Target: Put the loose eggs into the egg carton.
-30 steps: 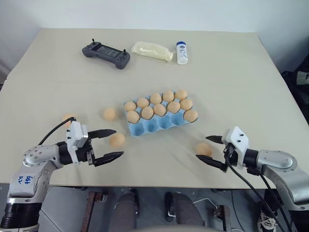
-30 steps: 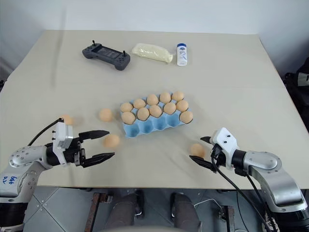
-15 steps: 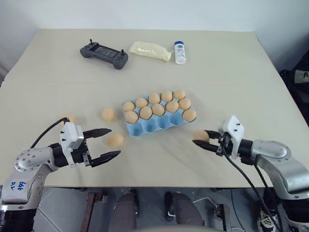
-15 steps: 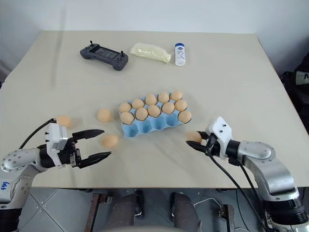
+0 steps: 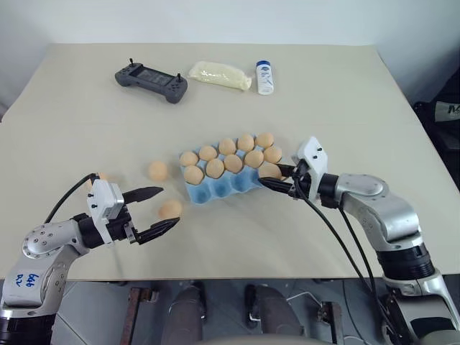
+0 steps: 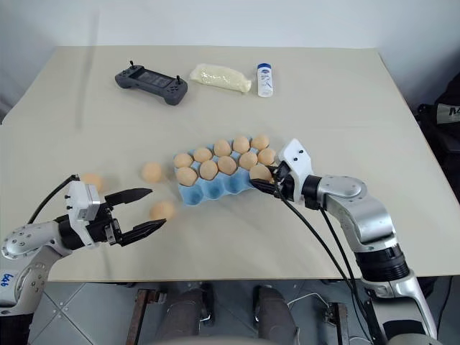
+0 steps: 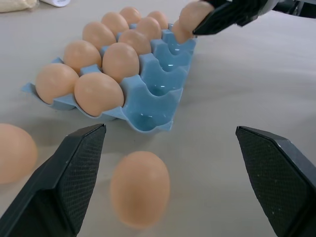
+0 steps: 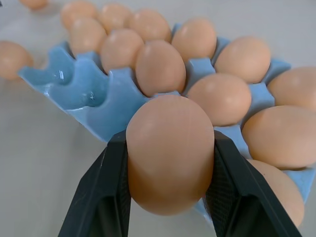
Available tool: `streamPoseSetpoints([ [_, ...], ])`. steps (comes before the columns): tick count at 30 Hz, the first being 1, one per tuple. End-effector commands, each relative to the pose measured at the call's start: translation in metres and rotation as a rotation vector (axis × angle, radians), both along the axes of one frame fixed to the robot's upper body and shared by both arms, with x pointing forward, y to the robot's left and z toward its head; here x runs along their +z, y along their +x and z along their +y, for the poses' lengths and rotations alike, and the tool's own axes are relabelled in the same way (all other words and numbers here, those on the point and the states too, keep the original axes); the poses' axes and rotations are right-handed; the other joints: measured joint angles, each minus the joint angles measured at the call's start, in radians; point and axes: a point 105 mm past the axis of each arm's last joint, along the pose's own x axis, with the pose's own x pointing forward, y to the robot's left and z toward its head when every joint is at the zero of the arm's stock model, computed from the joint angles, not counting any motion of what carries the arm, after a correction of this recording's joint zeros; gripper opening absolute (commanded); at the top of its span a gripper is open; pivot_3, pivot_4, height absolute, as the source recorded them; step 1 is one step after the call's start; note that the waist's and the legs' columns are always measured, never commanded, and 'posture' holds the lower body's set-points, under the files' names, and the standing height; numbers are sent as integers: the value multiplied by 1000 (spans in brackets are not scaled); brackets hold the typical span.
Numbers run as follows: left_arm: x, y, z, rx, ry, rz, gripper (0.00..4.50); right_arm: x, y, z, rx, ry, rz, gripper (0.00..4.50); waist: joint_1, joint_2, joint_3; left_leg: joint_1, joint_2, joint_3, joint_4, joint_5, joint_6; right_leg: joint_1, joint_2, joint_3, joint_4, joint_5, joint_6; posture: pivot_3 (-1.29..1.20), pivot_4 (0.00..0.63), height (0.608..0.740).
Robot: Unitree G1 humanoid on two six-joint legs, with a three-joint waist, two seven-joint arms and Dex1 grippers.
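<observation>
The table [image 5: 345,108] carries the carton [image 5: 215,188] at its middle, two far rows full, the near row of cups empty but for the right-end one. The right claw [image 5: 277,181] is closed on an egg [image 8: 170,153] at the carton's right end, pads on its flanks. The left claw [image 5: 154,212] gapes wide and empty around a loose egg [image 5: 171,209]; two more eggs [image 5: 158,170] lie left of the carton. Eggs are likely light, smooth, brittle: grip gently across the middle.
</observation>
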Motion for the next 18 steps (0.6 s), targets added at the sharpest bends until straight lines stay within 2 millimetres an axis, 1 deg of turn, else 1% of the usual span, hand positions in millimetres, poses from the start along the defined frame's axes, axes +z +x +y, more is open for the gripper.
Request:
streamPoseSetpoints([
  [1,13,-2,-4,-12,-13,-56,4500,6,6,5,26,-10,-58,1587,-1,0,0,0,0,0,0,0,0,0,0,0,0,0,0,0,150,740],
  [3,13,-1,-4,-9,-13,-58,4500,5,9,7,28,-13,-67,1587,-1,0,0,0,0,0,0,0,0,0,0,0,0,0,0,0,150,740],
  [6,14,0,-5,-3,-17,-67,4500,10,15,10,32,-15,-89,1587,-2,0,0,0,0,1,0,0,0,-1,0,0,1,0,1,0,150,740],
  [7,14,0,-5,-2,-17,-68,4500,12,16,11,32,-15,-94,2280,-2,0,0,0,0,1,0,0,0,-1,0,0,2,0,1,0,150,740],
  [11,14,1,-5,0,-22,-72,4500,19,16,14,50,0,-102,3659,-2,0,0,0,0,1,0,0,0,-1,0,0,3,0,1,0,150,740],
  [13,15,2,-5,7,-28,-77,4500,20,12,15,74,1,-99,4306,-2,0,0,0,0,1,0,0,0,-1,0,0,3,0,1,0,150,740],
  [14,15,2,-5,10,-30,-78,4500,21,10,16,85,4,-97,4468,-2,0,0,0,0,1,0,0,0,-1,0,0,3,0,1,0,150,740],
  [18,16,2,-1,55,-30,-83,4500,28,0,17,139,24,-95,4468,-2,0,0,0,0,1,0,0,0,-2,0,0,3,0,1,0,150,740],
])
